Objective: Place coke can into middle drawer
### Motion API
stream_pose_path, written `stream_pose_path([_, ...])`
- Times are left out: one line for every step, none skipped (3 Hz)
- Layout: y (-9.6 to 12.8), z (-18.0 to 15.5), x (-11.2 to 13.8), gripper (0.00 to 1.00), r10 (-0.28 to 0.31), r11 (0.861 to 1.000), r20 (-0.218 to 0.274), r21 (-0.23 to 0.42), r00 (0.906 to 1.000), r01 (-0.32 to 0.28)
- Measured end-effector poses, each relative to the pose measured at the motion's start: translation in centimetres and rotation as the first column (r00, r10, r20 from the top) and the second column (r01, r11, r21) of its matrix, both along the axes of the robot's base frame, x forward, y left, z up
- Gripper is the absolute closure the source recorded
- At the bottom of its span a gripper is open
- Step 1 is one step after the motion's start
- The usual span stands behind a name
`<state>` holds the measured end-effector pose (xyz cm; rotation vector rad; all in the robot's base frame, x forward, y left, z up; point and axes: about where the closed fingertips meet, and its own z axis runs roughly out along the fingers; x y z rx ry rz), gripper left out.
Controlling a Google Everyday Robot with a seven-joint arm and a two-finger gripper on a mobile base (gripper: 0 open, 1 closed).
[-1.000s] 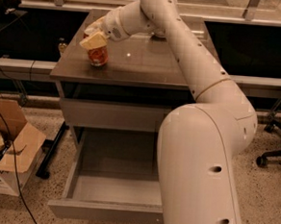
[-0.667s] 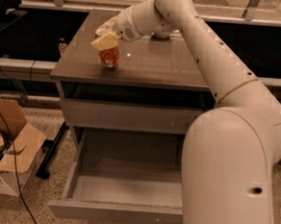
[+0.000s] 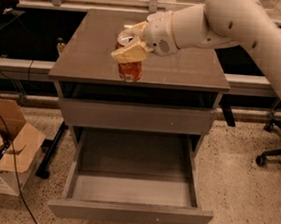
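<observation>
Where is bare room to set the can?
The floor of the middle drawer, between its side walls, is bare. The cabinet top is free right of the coke can. Crowded at its front, where the gripper holds the can.

Cream pincer (image 3: 131,42) clasping orange-red coke can (image 3: 130,71) (silver top), grey-brown middle drawer (image 3: 130,213), grey inside

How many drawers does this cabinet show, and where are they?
2. A closed drawer front sits just under the cabinet top; the middle drawer below it is pulled open. The gripper holds the coke can at that top's front edge. More may lie below view.
</observation>
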<state>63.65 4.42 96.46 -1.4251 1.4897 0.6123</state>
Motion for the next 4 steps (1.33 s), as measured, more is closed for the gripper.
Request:
stream_pose_path([-2.9,-2.6,-6.2,1.00,0.027,1.000,-0.017,-0.013,0.9995,-0.027])
stream_pose_path([-5.8,-8.2,-9.6,1.00,-0.029,0.999,-0.063,-0.040,0.9976,0.026])
stream_pose_path([-7.3,-15.1,-10.0,1.00,-0.074,0.997,-0.111,-0.031,0.9911,0.071])
stream_pose_path([-9.1,-23.5,-8.9,1.00,-0.100,0.995,-0.189,-0.018,0.9769,0.098])
